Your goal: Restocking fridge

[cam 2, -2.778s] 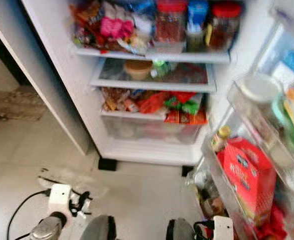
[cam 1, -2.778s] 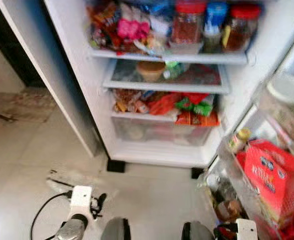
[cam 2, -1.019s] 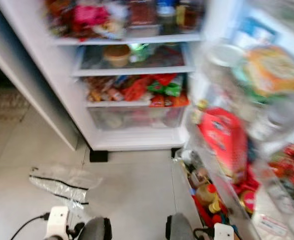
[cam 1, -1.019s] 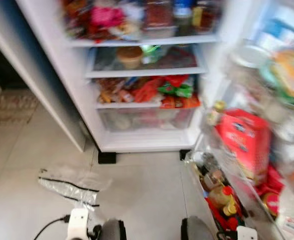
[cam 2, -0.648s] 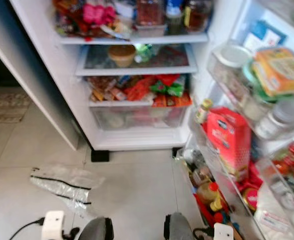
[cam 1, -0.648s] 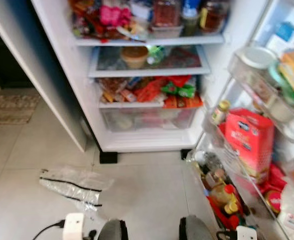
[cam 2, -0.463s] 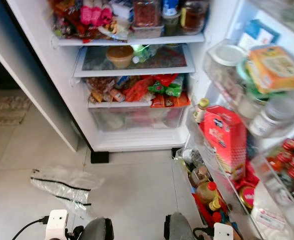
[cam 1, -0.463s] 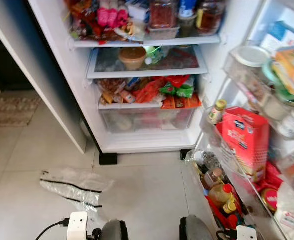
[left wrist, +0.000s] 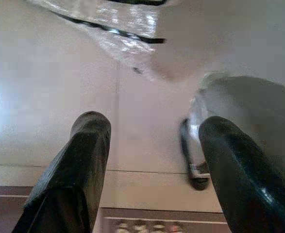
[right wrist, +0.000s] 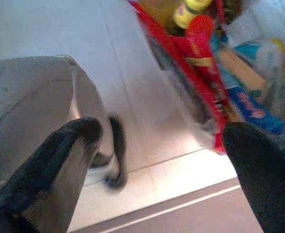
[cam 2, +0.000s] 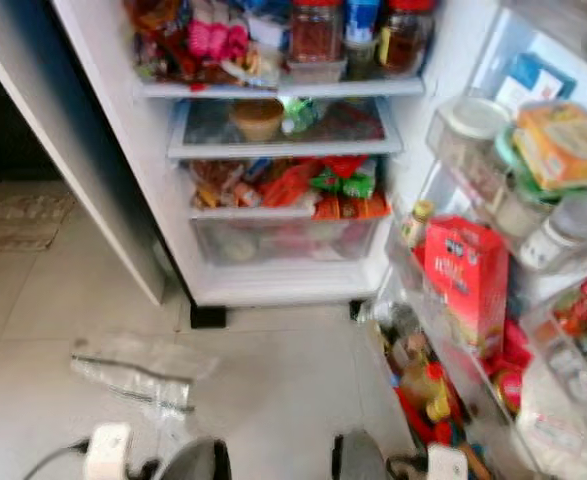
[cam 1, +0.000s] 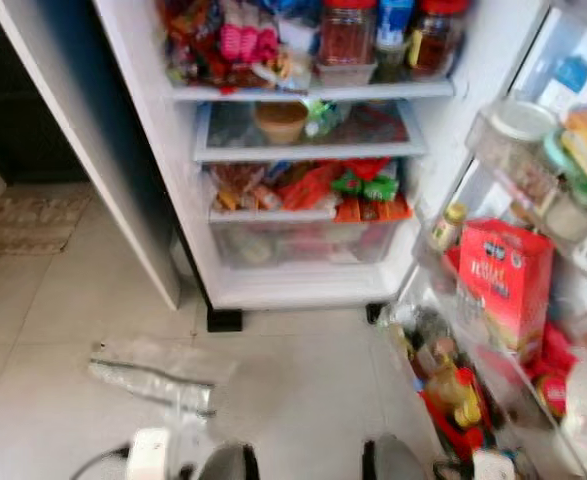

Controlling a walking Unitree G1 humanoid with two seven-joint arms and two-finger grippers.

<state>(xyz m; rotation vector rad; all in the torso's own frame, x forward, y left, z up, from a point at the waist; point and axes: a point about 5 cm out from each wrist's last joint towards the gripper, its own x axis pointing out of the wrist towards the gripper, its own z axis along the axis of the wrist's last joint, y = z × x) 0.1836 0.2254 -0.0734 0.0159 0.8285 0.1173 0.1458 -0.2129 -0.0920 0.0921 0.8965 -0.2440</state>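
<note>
The open fridge [cam 1: 303, 290] stood across the upper half of the head views, its shelves crowded with jars and packets. Its door [cam 2: 493, 330] ran down the right edge, with a red carton [cam 1: 503, 280] in one rack and bottles lower down.

A clear plastic bag [cam 1: 158, 375] lay flat on the tiled floor [cam 1: 303, 390] at lower left, its long axis running left to right.

The left wrist view showed the left gripper [left wrist: 154, 160] with jaws spread and nothing between them; the bag lay beyond the fingertips, well apart.

The right wrist view showed the right gripper [right wrist: 164, 145], jaws wide apart and empty, with the door's lowest rack [right wrist: 191, 77] of red packets and bottles beyond it.
</note>
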